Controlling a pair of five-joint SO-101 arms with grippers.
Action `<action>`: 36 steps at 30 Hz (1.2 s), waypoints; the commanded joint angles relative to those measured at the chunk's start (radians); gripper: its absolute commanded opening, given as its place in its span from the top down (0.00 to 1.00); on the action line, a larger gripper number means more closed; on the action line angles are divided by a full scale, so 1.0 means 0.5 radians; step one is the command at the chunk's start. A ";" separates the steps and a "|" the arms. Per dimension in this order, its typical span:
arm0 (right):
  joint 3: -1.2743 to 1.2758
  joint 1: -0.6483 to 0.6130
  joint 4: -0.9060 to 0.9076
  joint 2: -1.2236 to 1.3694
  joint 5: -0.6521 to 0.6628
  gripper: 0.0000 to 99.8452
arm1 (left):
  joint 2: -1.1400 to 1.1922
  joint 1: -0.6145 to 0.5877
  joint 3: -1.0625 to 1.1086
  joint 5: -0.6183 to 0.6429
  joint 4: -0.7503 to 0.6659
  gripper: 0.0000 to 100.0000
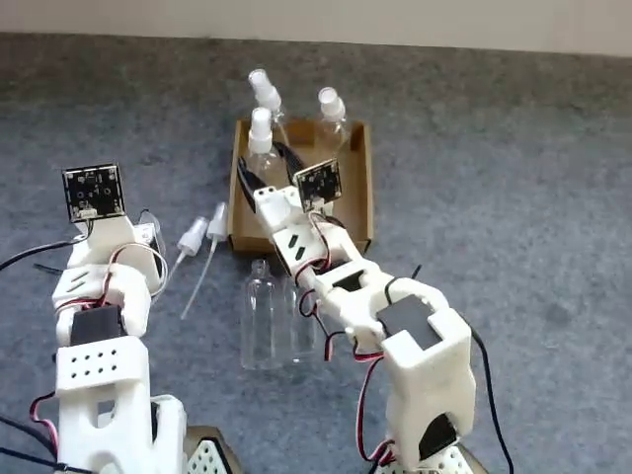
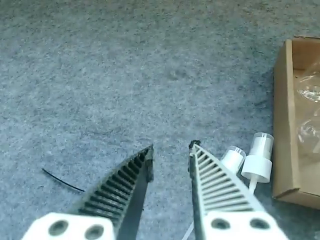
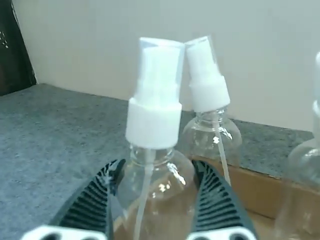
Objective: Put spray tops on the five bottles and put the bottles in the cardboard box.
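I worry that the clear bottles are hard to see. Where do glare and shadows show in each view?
Right wrist view: small white glints on the shoulder of the nearest capped bottle. Left wrist view: pale glare on the bottles inside the cardboard box; the spray tops cast faint shadows. High view: soft, even light, weak reflections on the two open bottles.

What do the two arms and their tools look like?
The left arm and right arm are blocky white plastic with black motors and thin red, black and white cables. Each wrist carries a small square black circuit board. The left tool and right tool have dark, ribbed, pointed fingers on white bases.
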 commanded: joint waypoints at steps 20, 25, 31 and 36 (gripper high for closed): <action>-0.379 -0.014 -0.051 0.180 0.025 1.00 | -0.005 0.035 -0.035 0.000 -0.049 0.88; -0.376 -0.014 -0.051 0.192 0.025 1.00 | -0.005 0.035 -0.035 0.000 -0.049 0.88; -0.376 -0.020 -0.051 0.192 0.166 1.00 | -0.005 0.032 -0.035 0.000 -0.049 0.88; -0.376 -0.026 -0.051 0.189 0.236 1.00 | -0.005 0.029 -0.035 0.000 -0.049 0.88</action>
